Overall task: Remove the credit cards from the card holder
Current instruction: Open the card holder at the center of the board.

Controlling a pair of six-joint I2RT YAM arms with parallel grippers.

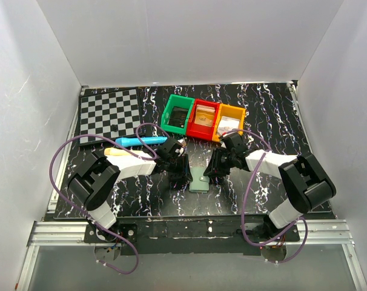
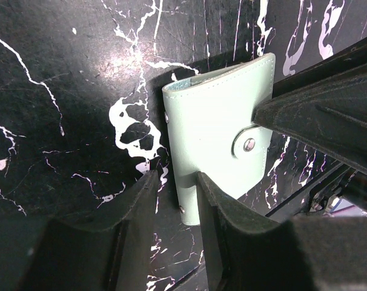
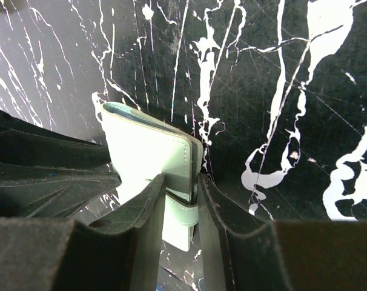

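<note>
With my right end effector (image 3: 180,189) pinching the closed card holder (image 2: 214,115) at its tab (image 2: 249,144) and my left end effector (image 2: 174,182) slightly spread opposite, it may skid across the counter (image 2: 80,91) unopened.

Both arms (image 1: 132,163) are black-and-white, looped with purple cables (image 1: 57,159).

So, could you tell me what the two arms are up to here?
Both arms are working on the closed card holder, which lies on the marble-patterned table. The right gripper pinches the holder's edge at the snap tab. The left gripper straddles the opposite edge, but it is unclear whether it actually grips. The snap looks fastened, and no cards are visible.
</note>
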